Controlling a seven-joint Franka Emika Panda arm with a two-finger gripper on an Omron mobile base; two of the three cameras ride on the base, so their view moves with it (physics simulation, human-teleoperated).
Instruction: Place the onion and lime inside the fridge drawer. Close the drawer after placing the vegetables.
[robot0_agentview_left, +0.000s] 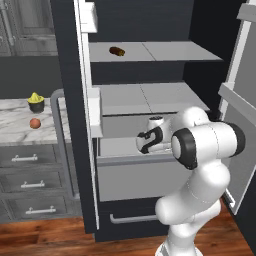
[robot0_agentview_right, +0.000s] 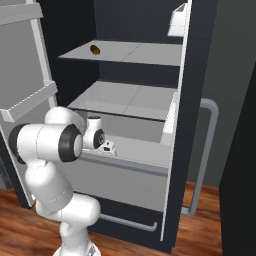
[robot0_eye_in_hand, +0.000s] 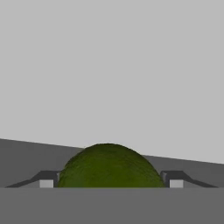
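While reaching into the open fridge drawer (robot0_agentview_left: 130, 172), tool (robot0_eye_in_hand: 107, 186) clamped on the lime (robot0_eye_in_hand: 107, 168), fingertips (robot0_eye_in_hand: 46, 180) hugging either side, above the drawer's pale floor. Lime not yet released. Farther off, onion (robot0_agentview_left: 34, 123) waiting on the marble table (robot0_agentview_left: 12, 131), near its front edge. Drawer left to close afterwards.

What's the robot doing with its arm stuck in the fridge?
It is putting vegetables away. The gripper holds the lime between its fingertips, down inside the open fridge drawer. The onion is on the marble counter beside the fridge, next to a small dark cup. The drawer is not yet closed.
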